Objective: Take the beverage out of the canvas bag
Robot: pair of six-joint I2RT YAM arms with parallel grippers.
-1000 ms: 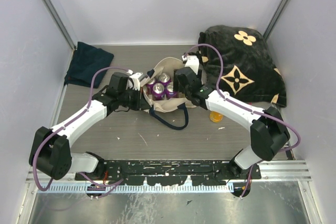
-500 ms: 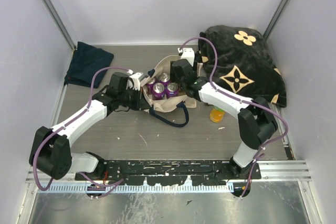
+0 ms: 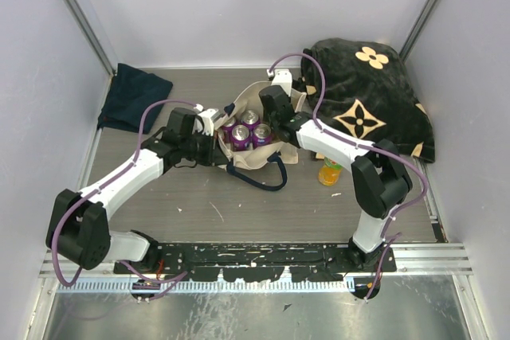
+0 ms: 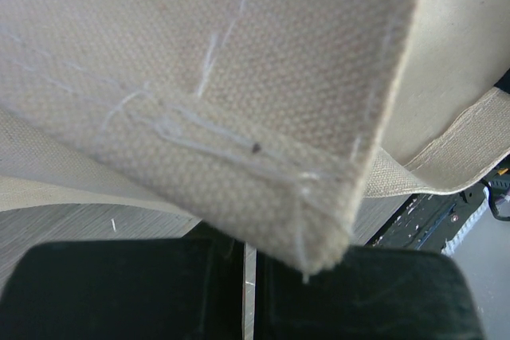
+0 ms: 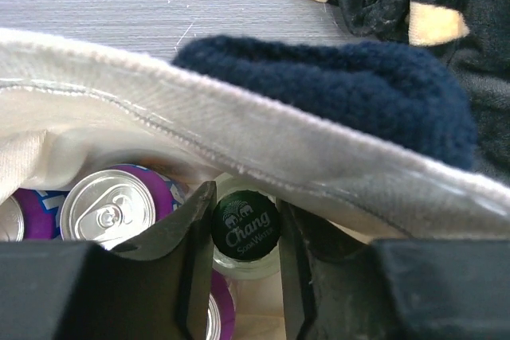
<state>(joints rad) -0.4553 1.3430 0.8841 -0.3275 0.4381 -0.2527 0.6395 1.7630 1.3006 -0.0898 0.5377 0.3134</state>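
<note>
Right gripper [image 5: 245,206] is reaching into the mouth of the canvas bag [image 3: 249,162], its jaws partly closed on either side of a glass bottle [image 5: 245,232] with a black printed cap. Both fingers appear to be touching the bottle's shoulders. How firm the grip is cannot be told.

Left gripper [image 4: 249,280] is pressed together on a stitched corner of the bag's rim at the bag's nine o'clock side, holding the mouth open.

The bag is sitting near the middle of the tabletop [image 3: 199,197], slightly toward twelve o'clock. Purple cans [image 5: 107,211] are standing inside it, just beside the bottle at the bottle's nine o'clock in the right wrist view. The bottle is standing upright, below the rim and close against the bag's wall.

A small orange-yellow item [image 3: 329,171] is lying on the tabletop at the bag's four o'clock. It looks like a drink bottle.

Assessment: the opening and reach are done and the grasp is being made. The lift is not yet done, since no drink is showing above the rim. Raising the bottle clear of the rim and setting it down outside are outstanding.
</note>
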